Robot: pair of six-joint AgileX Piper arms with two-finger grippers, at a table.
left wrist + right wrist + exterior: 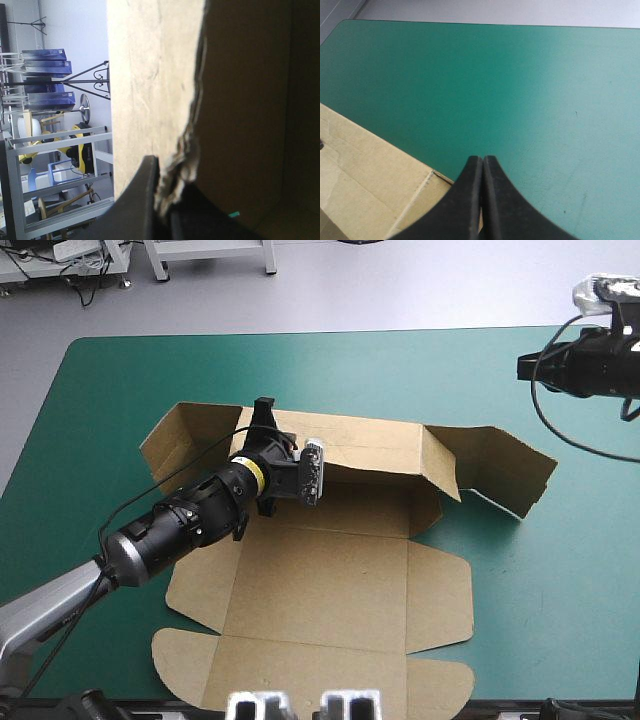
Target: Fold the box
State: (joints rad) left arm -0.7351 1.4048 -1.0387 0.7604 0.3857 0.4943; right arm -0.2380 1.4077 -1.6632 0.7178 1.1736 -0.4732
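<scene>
The brown cardboard box (320, 580), a cut sheet partly set up, lies about the middle of the table (110, 400) with its teal-green cover. The base and lid panels lie flat, and the lid's rounded tabs reach the table's near edge. The box's far wall stands raised, with a flap angled outward at each end; the flap at the right end is tilted up off the cover.

The left tool (275, 445) is at the left part of that far wall. Its black fingers (137, 200) are all but pressed together, pinching the wall's ragged edge, and in its wrist view the pale board rises from between them. The left arm reaches in over the box's left side.

Around the box the cover is bare and smooth. A wide strip lies beyond the far wall, with broad areas to the left and right of the box. On the near side there is no free cover.

The right tool (528, 365) hangs above the cover, well apart from the box, out past its right end flap. Its fingers are pressed together in one pointed arch, holding nothing. In its wrist view a corner of the box shows beside and under it, with open cover ahead as far as the table's edge.
</scene>
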